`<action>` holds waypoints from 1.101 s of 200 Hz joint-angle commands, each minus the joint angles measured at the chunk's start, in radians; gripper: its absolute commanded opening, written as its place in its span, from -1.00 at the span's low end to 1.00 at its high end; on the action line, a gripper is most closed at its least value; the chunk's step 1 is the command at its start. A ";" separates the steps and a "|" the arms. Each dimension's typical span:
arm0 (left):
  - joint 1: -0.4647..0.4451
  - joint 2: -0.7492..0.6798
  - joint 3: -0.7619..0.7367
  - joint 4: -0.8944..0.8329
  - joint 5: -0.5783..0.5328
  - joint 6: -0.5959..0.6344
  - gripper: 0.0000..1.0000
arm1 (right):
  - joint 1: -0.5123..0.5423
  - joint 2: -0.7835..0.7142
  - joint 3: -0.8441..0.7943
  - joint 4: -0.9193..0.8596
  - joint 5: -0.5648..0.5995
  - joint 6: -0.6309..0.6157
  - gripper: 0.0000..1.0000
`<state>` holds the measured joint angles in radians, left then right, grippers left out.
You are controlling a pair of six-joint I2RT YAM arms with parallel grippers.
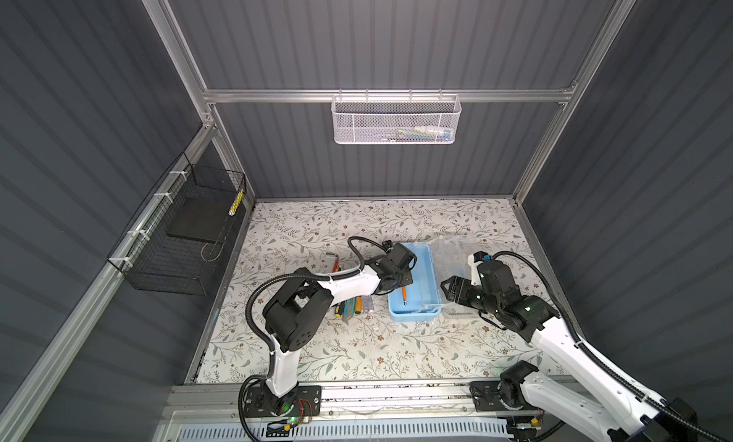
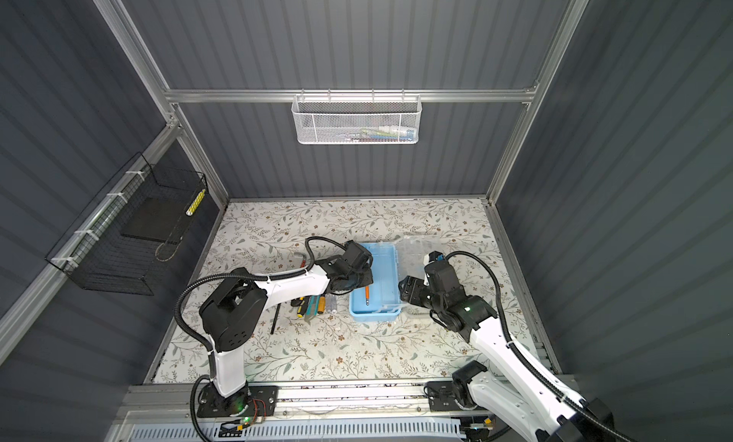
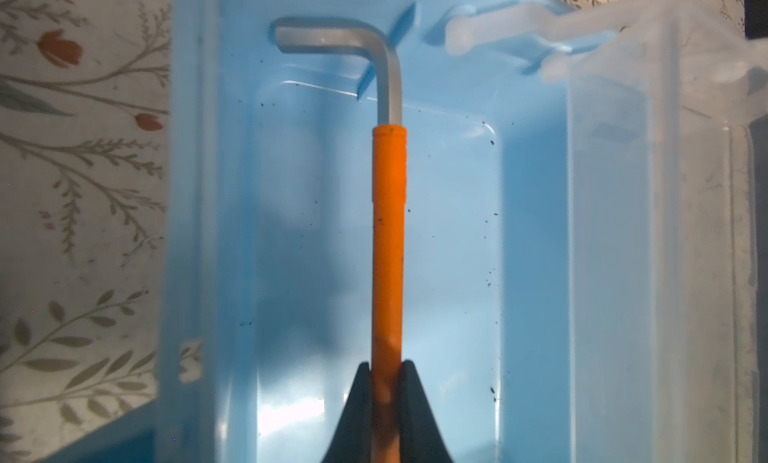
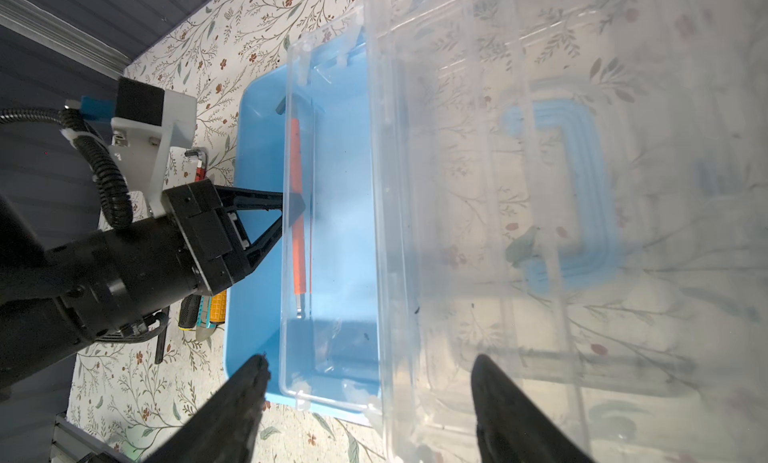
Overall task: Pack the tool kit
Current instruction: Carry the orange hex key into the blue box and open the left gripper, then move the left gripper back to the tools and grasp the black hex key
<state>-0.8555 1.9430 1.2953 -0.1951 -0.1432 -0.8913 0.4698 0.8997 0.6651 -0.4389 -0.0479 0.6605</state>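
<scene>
Box [image 1: 424, 269] mid-counter [image 1: 357, 352], long axis front-to-back; lid [image 1: 452, 249] open, lying just R of box; sleeved hex key [image 3: 388, 232] inside box, lengthwise, bent end to rear; L gripper [image 3: 386, 371] on its shank, reaching in from L; R gripper [image 1: 447, 290] over lid's front part; tool row [image 1: 355, 306] on counter just L of box; 2nd hex key [image 1: 332, 257] behind row; mesh basket [image 1: 396, 120] on rear rail; wire basket [image 1: 178, 237] on L wall.

top views: overhead, far | wrist views: close, both on box [image 3: 457, 232]
</scene>
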 commanded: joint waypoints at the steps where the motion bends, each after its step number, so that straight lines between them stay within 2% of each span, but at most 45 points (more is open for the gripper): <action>1: 0.005 0.029 0.050 -0.012 0.001 0.044 -0.78 | -0.004 0.011 0.023 -0.042 -0.017 -0.016 0.56; 13: 0.004 0.028 0.068 -0.020 -0.004 0.059 -0.48 | -0.003 0.013 0.037 -0.049 -0.020 -0.017 0.57; 33: 0.004 0.016 0.087 -0.019 -0.008 0.071 -0.23 | -0.004 0.011 0.068 -0.060 -0.031 -0.022 0.57; 62: 0.005 -0.029 0.104 -0.025 -0.020 0.101 -0.16 | -0.004 0.002 0.120 -0.091 -0.033 -0.037 0.56; 98: 0.005 -0.164 0.101 -0.078 -0.084 0.211 -0.04 | -0.004 -0.021 0.192 -0.141 -0.052 -0.065 0.54; 152: 0.027 -0.506 -0.131 -0.274 -0.280 0.311 0.11 | 0.041 -0.079 0.183 -0.180 -0.052 -0.045 0.51; 175: 0.091 -0.644 -0.224 -0.378 -0.283 0.338 0.11 | 0.082 -0.097 0.167 -0.198 -0.007 -0.031 0.51; 199: 0.203 -0.746 -0.317 -0.449 -0.256 0.360 0.08 | 0.094 -0.102 0.134 -0.181 -0.007 -0.016 0.51; 220: 0.338 -0.788 -0.422 -0.416 -0.140 0.364 0.07 | 0.096 -0.085 0.098 -0.152 -0.008 -0.003 0.51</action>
<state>-0.6231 1.1885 0.9642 -0.5499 -0.3725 -0.5659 0.5591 0.8017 0.8051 -0.5980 -0.0746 0.6338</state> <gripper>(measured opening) 0.539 0.754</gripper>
